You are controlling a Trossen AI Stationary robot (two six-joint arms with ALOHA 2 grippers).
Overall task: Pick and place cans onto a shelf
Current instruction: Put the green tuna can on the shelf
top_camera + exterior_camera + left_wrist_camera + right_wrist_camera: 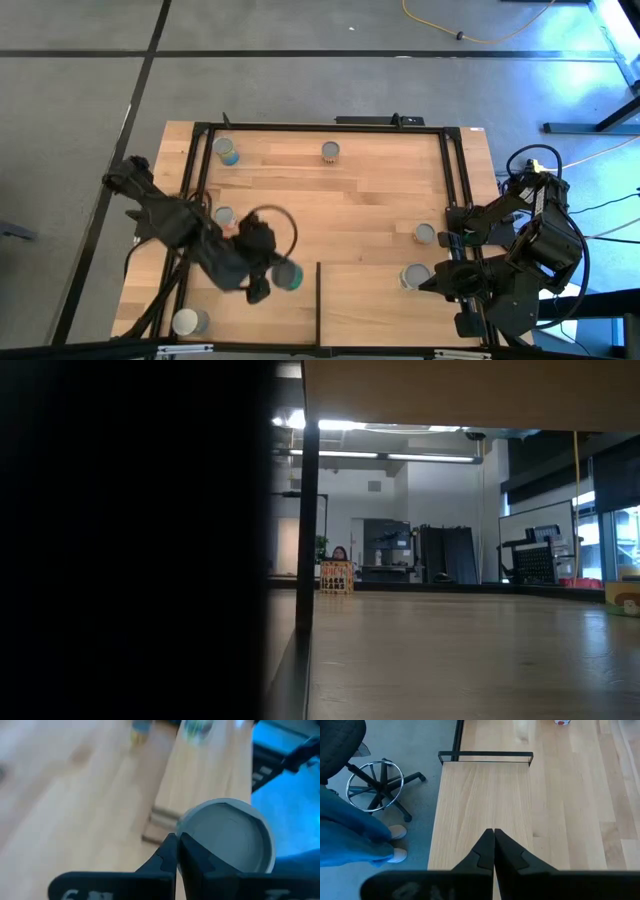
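A: Where is the left gripper [262, 290]?
B: At the near left of the striped tabletop [350, 200], its dark arm slanting in from the left edge. It holds a blue-sided can [289, 277] by the rim, above the table.

A: And the other cans?
B: One at the near left corner [188, 322], one just left of the arm [224, 216], a blue one at the far left [227, 151], one far centre [331, 151], two on the right [425, 234] [415, 276].

A: The right gripper [430, 287]?
B: Beside the nearer right-hand can, by the table's right edge.
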